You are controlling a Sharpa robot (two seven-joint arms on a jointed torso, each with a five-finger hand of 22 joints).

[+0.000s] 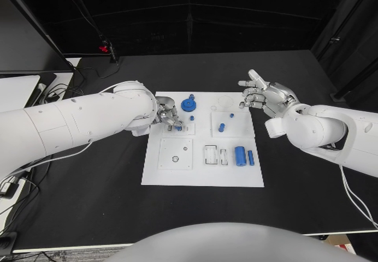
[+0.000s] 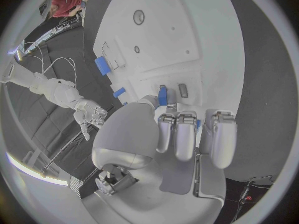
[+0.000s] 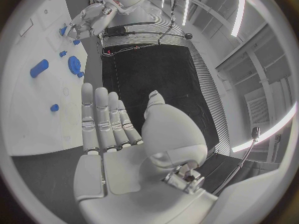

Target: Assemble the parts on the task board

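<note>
The white task board (image 1: pixel 201 173) lies in the middle of the black table. My left hand (image 1: pixel 167 114) is curled over its far left corner, and thumb and fingertips pinch a small blue part (image 2: pixel 162 95) against the board. Beside it stand a round blue gear-like part (image 1: pixel 189 105) and a small blue peg (image 1: pixel 192 117). Another blue peg (image 1: pixel 222 128) lies in a square recess. A blue cylinder (image 1: pixel 240 154) and a thin blue pin (image 1: pixel 250 158) lie at the right. My right hand (image 1: pixel 264 95) hovers at the far right corner, fingers apart and holding nothing.
Cables (image 1: pixel 47 95) and a pale desk edge (image 1: pixel 16 90) sit at the table's left. The board's near half holds a square plate with holes (image 1: pixel 176 154) and small slots (image 1: pixel 211 154). Black table (image 1: pixel 94 202) surrounds the board.
</note>
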